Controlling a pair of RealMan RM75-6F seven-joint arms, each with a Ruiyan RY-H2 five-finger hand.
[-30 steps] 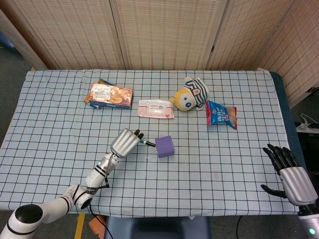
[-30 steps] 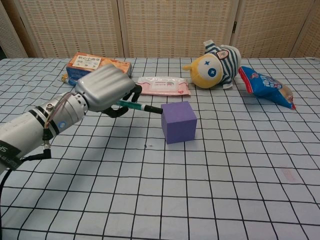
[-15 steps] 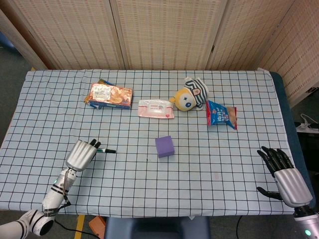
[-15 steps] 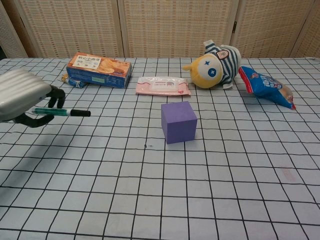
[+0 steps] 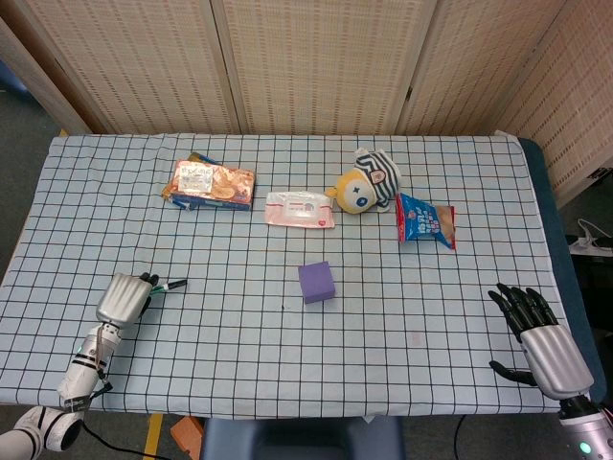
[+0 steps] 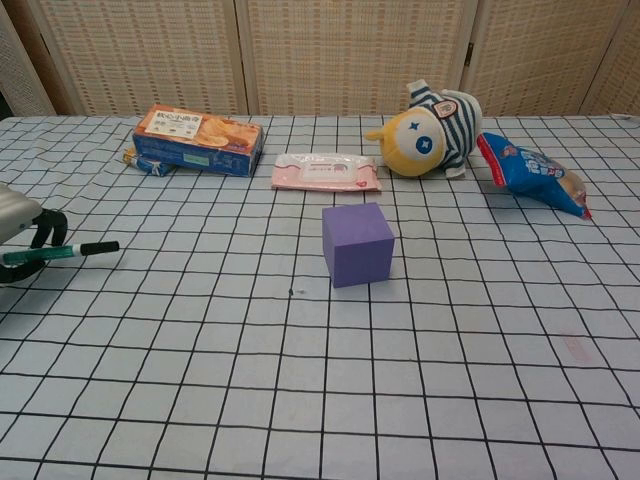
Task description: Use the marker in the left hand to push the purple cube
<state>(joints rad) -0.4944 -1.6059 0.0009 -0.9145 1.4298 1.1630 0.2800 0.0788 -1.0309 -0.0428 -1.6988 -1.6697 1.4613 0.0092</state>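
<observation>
The left robot hand (image 5: 122, 297) has pulled well back toward the near left corner of the tabletop (image 5: 460, 316), and it still grips the marker (image 5: 169, 285), whose dark tip points toward the middle. A second ago that tip was right against the left face of the cube (image 5: 315, 282); now the two are well apart, with several grid squares of checked cloth between them. The cube sits near the centre of the tabletop, in the same spot as it did then, flat and square to the grid, just in front of the wipes pack (image 5: 300, 209). So the contact seems to be over, and I judge the push either finished or abandoned, since the cube shows no clear shift between the views. From the chest view only the fingers and the marker show at the left edge. The right robot hand (image 5: 541, 331) hovers at the near right edge, fingers spread and holding nothing. Further back lie the biscuit box (image 5: 213, 184), the plush toy (image 5: 368, 182) and the snack bag (image 5: 425, 220), all untouched.
</observation>
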